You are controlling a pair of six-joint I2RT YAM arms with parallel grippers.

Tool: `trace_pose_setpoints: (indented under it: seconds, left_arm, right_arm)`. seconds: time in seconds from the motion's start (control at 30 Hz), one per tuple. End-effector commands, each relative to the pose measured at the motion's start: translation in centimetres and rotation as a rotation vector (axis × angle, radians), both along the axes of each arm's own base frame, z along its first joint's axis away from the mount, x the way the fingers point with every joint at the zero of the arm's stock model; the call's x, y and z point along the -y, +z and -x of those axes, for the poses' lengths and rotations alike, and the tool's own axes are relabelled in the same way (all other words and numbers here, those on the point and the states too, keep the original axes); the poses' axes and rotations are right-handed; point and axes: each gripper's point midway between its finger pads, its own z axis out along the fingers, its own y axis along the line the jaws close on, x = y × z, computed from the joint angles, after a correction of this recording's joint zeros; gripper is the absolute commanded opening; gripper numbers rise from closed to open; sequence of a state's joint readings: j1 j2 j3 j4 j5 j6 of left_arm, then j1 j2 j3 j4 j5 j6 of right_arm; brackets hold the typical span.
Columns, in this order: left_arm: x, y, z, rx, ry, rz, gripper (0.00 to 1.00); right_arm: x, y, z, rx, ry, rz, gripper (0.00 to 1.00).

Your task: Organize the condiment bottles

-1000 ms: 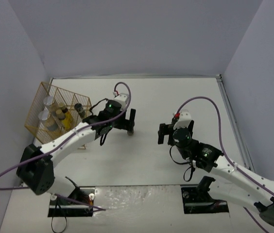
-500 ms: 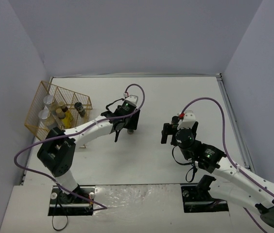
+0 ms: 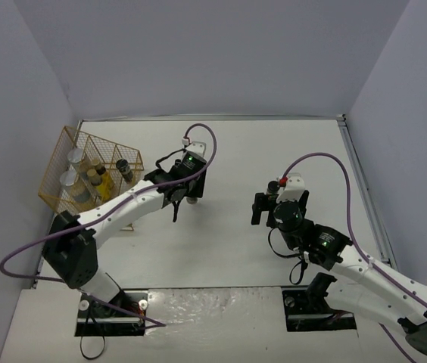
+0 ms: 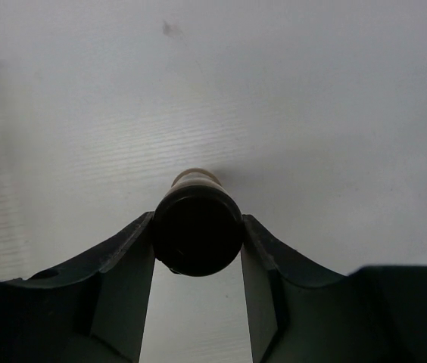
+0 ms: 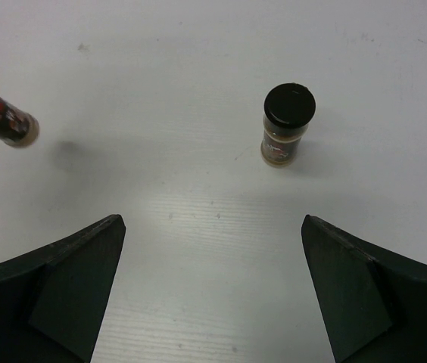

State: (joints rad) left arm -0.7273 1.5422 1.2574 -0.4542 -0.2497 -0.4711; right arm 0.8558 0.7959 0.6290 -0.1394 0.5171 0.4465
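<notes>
My left gripper (image 4: 198,224) is shut on a short dark jar with a black lid (image 4: 197,229), both fingers pressed against its sides. In the top view that gripper (image 3: 191,193) is at the table's middle left. The right wrist view shows the same jar (image 5: 4,121) at the far left, above its own shadow. Another black-lidded jar (image 5: 287,126) stands upright on the table ahead of my right gripper (image 5: 213,227), which is open and holds nothing. That gripper (image 3: 262,208) hangs right of centre. Two clear jars (image 3: 73,160), yellow bottles (image 3: 94,180) and a dark jar (image 3: 123,167) stand in the rack.
The gold wire rack (image 3: 60,198) sits at the table's left edge against the left wall. Grey walls close in the table at the back and on both sides. Purple cables loop over both arms.
My left gripper has closed on the dark jar and drifted a little left with it. My right gripper shifted slightly right early on, then stayed still and open.
</notes>
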Motion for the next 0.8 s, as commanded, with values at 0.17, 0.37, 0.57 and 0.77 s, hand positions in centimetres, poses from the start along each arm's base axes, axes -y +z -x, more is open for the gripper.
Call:
trace_pose_setpoints:
  seconds: [0.17, 0.37, 0.57, 0.77]
  left_arm:
    - [-13.1, 11.3, -2.3, 0.219, 0.312, 0.061, 0.16]
    - [-18.9, 11.0, -3.7, 0.221, 0.465, 0.074, 0.16]
    - [-21.7, 9.0, -4.9, 0.196, 0.566, 0.066, 0.16]
    - [-22.1, 6.1, -4.8, 0.137, 0.594, 0.057, 0.16]
  right_arm:
    - [-0.4, 1.9, -0.8, 0.043, -0.025, -0.062, 1.0]
    - [-0.5, 2.0, -1.0, 0.042, -0.022, -0.059, 1.0]
    - [-0.5, 2.0, -0.8, 0.044, -0.016, -0.066, 1.0]
    - [-0.2, 2.0, -0.7, 0.051, -0.02, -0.068, 1.0]
